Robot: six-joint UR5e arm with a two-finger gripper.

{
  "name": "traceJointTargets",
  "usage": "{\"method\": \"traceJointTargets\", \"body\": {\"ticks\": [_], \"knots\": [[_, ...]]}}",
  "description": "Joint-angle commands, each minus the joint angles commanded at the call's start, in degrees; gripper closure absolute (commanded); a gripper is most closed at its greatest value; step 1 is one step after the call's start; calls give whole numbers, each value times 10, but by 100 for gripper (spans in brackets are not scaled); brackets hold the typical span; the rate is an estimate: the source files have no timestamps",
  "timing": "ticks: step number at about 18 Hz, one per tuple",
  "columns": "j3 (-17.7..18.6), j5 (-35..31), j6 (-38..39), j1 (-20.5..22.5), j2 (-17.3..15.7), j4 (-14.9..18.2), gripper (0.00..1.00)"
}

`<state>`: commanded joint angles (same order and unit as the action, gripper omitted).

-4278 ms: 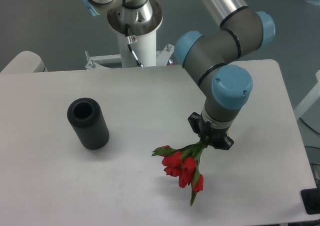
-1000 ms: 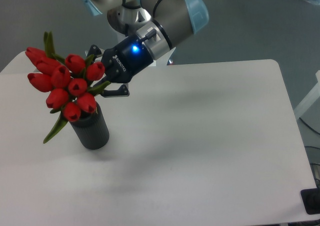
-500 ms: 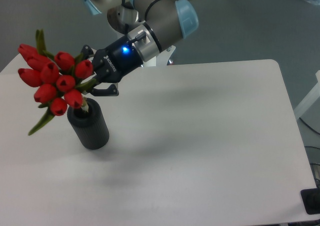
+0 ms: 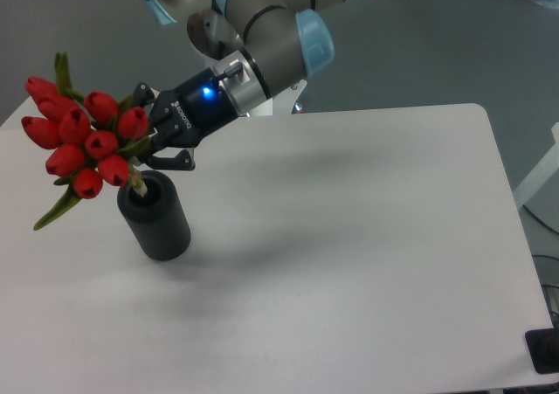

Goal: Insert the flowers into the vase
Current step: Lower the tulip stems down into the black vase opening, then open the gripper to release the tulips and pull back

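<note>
Nearest to us lies the white table [image 4: 349, 263], its bare surface filling most of the view, with a soft shadow falling across its middle. Toward the left side of it we see the vase [image 4: 155, 217], a matte black cylinder standing upright, its round hollow top facing up.

Just above the vase we find the flowers [image 4: 80, 136], a bunch of red tulip buds leaning out to the left of the vase, mostly over the table's left side. A long green leaf hangs down and to the left from the bunch, and another green tip sticks up at its top. The stems slant down to the right, and their pale lower end reaches the mouth of the vase; we cannot tell how far inside the hollow it sits.

Behind the stems is the gripper [image 4: 150, 141], black, tilted down to the left, with its fingers closed around the green stems just below the buds. A blue light glows on the wrist behind it. Farther back, the grey arm [image 4: 262, 27] with its light blue joint caps rises to the top of the view, in front of the white mounting column [image 4: 236, 79] at the table's far edge.
</note>
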<state>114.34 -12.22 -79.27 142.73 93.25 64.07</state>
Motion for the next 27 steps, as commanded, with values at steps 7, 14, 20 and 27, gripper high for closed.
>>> {"method": "traceJointTargets", "body": {"ticks": [7,14,20,27], "knots": [[25,0,-54,3,20,-12,95],[58,-1,-86,4,26,-30,84],[76,-1,-135,4,42,-32,57],[80,0,-136,10,42,-32,40]]}}
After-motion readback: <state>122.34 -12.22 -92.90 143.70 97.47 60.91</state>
